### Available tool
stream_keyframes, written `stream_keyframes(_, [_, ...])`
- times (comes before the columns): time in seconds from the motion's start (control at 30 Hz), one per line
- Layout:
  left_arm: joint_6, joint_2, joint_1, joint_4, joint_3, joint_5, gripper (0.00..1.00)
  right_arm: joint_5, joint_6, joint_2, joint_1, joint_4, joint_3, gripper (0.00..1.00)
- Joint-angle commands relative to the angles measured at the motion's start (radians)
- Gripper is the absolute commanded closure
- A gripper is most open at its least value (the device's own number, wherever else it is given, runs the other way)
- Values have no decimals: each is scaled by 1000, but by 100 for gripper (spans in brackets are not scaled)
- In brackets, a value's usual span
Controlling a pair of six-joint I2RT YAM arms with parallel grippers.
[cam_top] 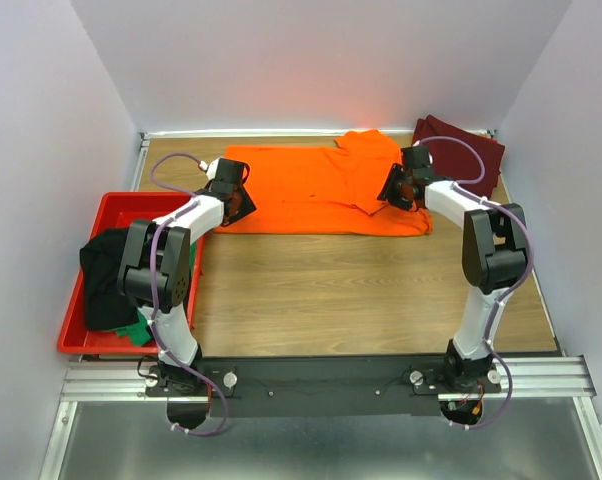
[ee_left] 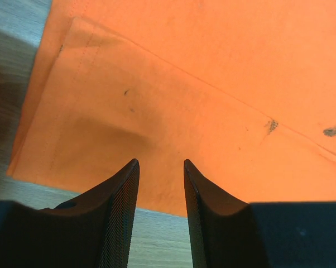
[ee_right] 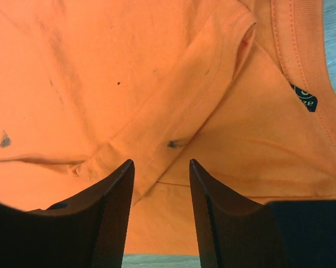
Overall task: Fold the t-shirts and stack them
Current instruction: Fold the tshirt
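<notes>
The bright orange t-shirt [cam_top: 311,190] lies spread flat at the back of the table, its right sleeve folded inward over the body. My left gripper [cam_top: 243,200] hovers at the shirt's left near corner. In the left wrist view its fingers [ee_left: 161,163] stand apart over the hem edge of the orange cloth [ee_left: 201,84], with nothing between them. My right gripper [cam_top: 389,190] is over the folded sleeve. Its jaws [ee_right: 161,163] are open above the orange fabric [ee_right: 101,67], near the collar and label [ee_right: 305,100]. A dark maroon t-shirt [cam_top: 471,150] lies at the back right corner.
A red bin [cam_top: 111,205] sits at the table's left edge, holding a black t-shirt [cam_top: 106,275] and a green one [cam_top: 136,330]. White walls close in the back and both sides. Bare wooden table [cam_top: 361,290] lies in front of the orange shirt.
</notes>
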State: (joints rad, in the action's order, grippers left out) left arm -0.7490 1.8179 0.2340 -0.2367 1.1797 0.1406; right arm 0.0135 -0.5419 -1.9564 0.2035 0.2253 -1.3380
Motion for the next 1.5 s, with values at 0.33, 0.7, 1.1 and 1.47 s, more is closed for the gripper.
stream_keyframes(0.33, [-3, 4, 5, 33, -15, -30, 55, -7, -30, -84, 7, -49, -29, 43])
stream_keyframes(0.7, [-1, 11, 5, 30, -17, -24, 55, -50, -53, -121, 11, -73, -67, 49])
stream_keyframes(1.1, [5, 18, 5, 22, -6, -16, 55, -61, -67, -168, 10, -72, -156, 83])
stream_keyframes(1.47, [13, 32, 5, 19, 3, -21, 56, -86, -63, -266, 11, -72, -289, 82])
